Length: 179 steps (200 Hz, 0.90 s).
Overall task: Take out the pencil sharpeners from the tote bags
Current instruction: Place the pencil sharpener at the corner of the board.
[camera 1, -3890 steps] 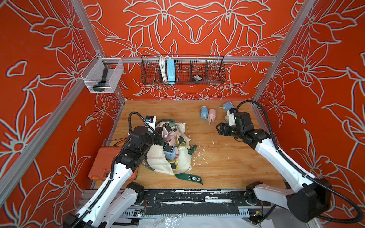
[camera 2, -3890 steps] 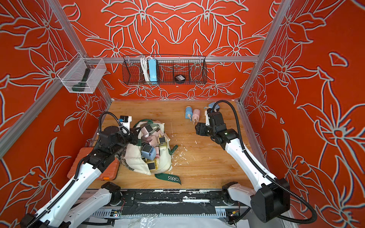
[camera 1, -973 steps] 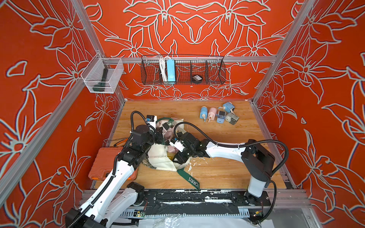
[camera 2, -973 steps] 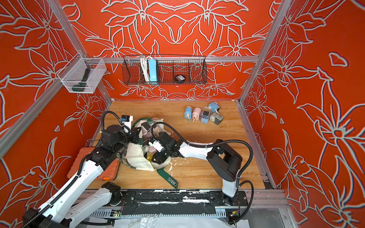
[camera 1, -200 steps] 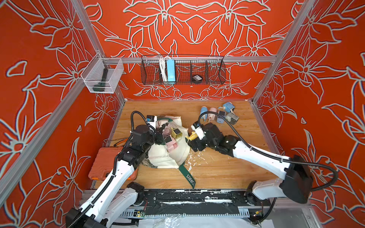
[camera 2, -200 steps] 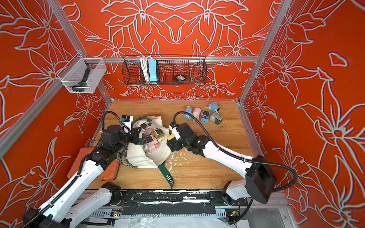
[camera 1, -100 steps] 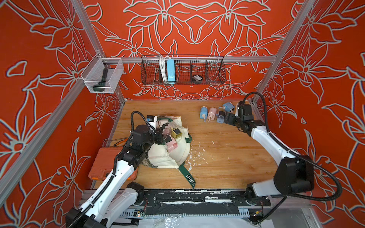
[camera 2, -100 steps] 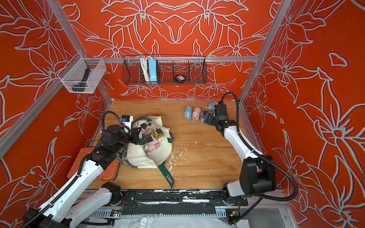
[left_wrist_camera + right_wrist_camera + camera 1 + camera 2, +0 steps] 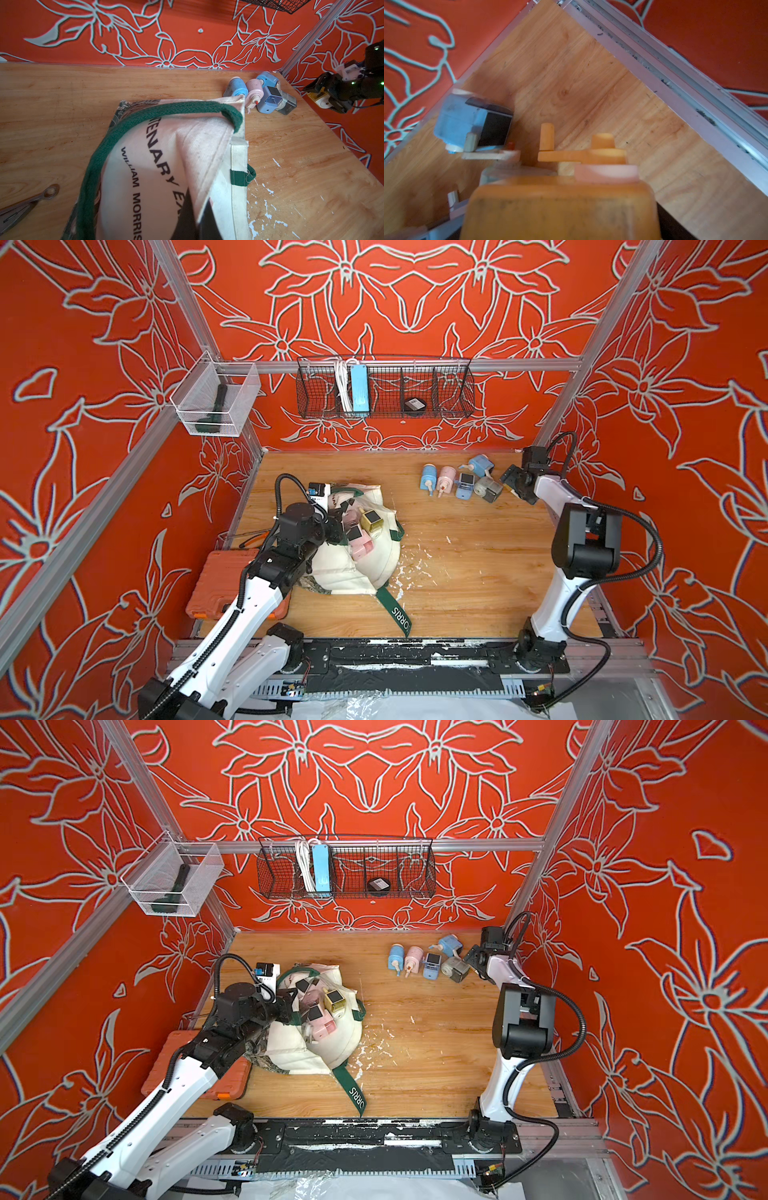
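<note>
The cream tote bag (image 9: 365, 568) with dark green handles lies slumped at the left of the table. My left gripper (image 9: 336, 526) is shut on the fabric at its mouth, and the black fingers (image 9: 187, 216) pinch the rim. Several pencil sharpeners sit in the open mouth, among them an olive-yellow one (image 9: 371, 520) and a pink one (image 9: 361, 545). My right gripper (image 9: 513, 481) is at the far right corner, shut on a yellow pencil sharpener (image 9: 560, 207) with its crank pointing away from the wrist. Beside it lie several pastel sharpeners (image 9: 465, 485) on the wood.
An orange plastic case (image 9: 216, 585) lies left of the bag. The aluminium frame rail (image 9: 675, 68) runs close by my right gripper. On the back wall hangs a wire basket (image 9: 453, 389) with a blue power strip (image 9: 359, 387) and on the left wall a clear bin (image 9: 214, 400). White flakes (image 9: 415, 568) dot the wood.
My right arm has carried the yellow sharpener from the bag's mouth across to the far right corner, next to the group on the table. The left gripper has stayed on the bag.
</note>
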### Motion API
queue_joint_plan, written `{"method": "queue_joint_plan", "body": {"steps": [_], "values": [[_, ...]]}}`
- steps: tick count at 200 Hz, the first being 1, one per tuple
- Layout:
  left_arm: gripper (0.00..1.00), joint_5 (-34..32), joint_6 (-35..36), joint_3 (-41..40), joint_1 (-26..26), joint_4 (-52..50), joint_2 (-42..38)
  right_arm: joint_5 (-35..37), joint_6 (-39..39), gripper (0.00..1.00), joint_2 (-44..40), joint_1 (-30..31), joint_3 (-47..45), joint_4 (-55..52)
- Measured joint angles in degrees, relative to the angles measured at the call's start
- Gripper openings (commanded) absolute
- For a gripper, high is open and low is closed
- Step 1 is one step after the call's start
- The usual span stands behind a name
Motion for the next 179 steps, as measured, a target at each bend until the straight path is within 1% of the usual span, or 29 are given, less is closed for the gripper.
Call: {"method": "queue_joint_plan", "body": {"steps": [30,65,93,142,179], "values": [[0.00,-0.02,0.00,0.00,0.00,0.00,0.00,0.92,0.63,0.74,6.86,0.00,6.47,-1.68],[0.00,0.00,0.00,0.00,0.00,0.00,0.00,2.12,0.61,0.78,11.23,-0.07,12.13,-4.11],[0.00,0.00,0.02,0.00,0.00,0.00,0.02,2.58,0.24,0.82,12.68,-0.22,13.55,-5.31],[0.00,0.02,0.00,0.00,0.00,0.00,0.04,2.58,-1.05,0.98,15.13,-0.22,15.26,-7.43],[0.00,0.02,0.00,0.00,0.00,0.00,0.04,2.40,-1.79,0.99,15.08,-0.15,15.30,-7.76]]}}
